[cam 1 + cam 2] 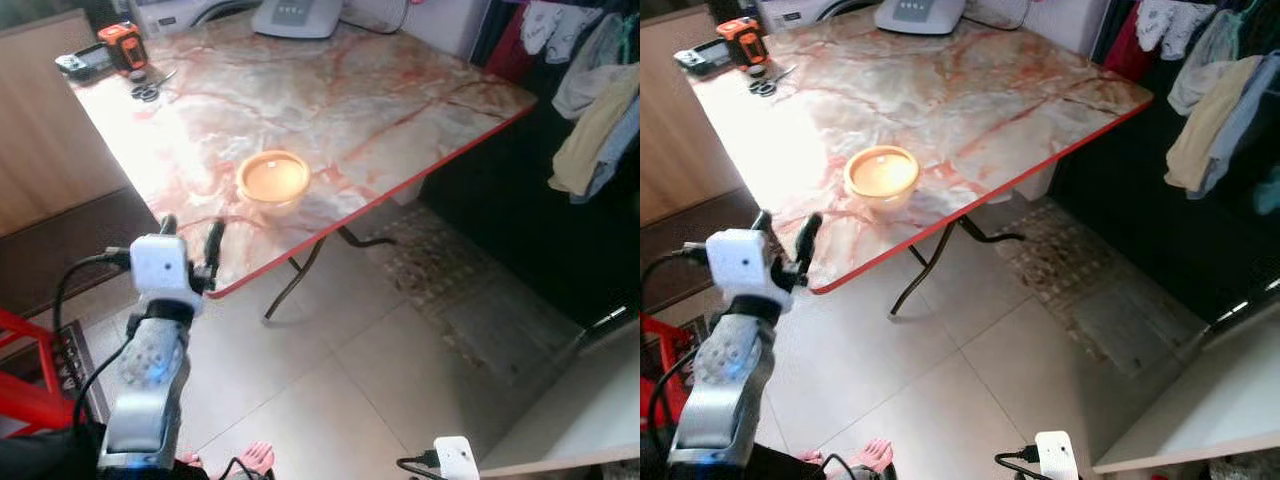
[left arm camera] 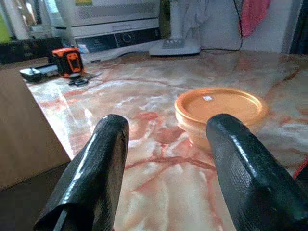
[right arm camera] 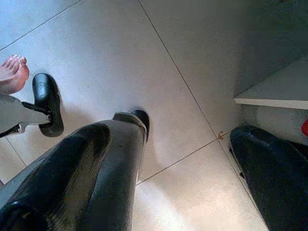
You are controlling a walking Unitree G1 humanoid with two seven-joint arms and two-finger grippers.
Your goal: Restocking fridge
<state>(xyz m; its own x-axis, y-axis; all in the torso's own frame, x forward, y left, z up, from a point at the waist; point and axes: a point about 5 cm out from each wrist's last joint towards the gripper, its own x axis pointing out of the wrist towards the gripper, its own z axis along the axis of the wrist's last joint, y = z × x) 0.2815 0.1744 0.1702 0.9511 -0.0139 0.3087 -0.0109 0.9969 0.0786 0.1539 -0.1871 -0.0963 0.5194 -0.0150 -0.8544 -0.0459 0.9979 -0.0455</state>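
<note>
On glossy marbled table — round orange lidded bowl, left pincer parted, empty.

My right arm hangs low; only its white wrist block shows, cut by the picture's edge. My left arm's base runs out of frame too. Beyond the bowl, the grey appliance at the table's far edge is cut off. The dark tool by the orange tape measure is a pair of scissors. A person's foot is half cropped.
</note>
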